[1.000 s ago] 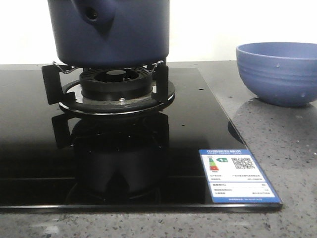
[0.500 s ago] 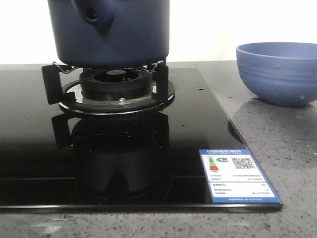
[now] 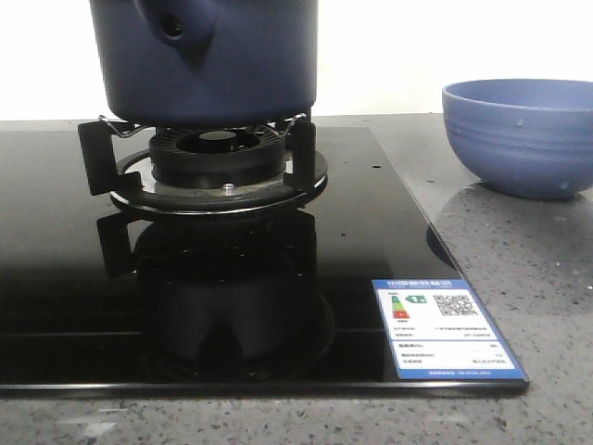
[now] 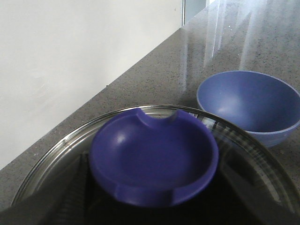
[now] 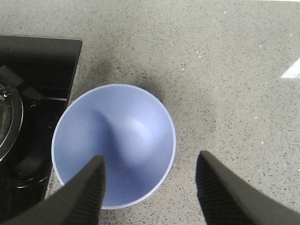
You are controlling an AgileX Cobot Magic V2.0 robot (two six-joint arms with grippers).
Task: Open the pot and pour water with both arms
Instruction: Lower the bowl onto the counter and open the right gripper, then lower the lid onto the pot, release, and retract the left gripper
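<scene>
The dark navy pot [image 3: 213,65] stands on the burner stand [image 3: 218,171], its handle stub with the round hole [image 3: 171,26] facing me; its top is cut off in the front view. In the left wrist view a glass lid [image 4: 56,154] with a dark blue dished knob [image 4: 154,161] fills the lower half. My left gripper [image 4: 154,173] is open, one finger [image 4: 70,187] on each side of the knob, its tips hidden under the knob. My right gripper [image 5: 150,161] is open and empty above the near rim of the periwinkle bowl [image 5: 115,145].
The periwinkle bowl [image 3: 523,134] stands on the grey speckled counter [image 3: 519,278] to the right of the black glass cooktop [image 3: 65,306]; it also shows in the left wrist view [image 4: 248,105]. A blue-and-white label [image 3: 445,329] is stuck at the cooktop's front right corner. A white wall is behind.
</scene>
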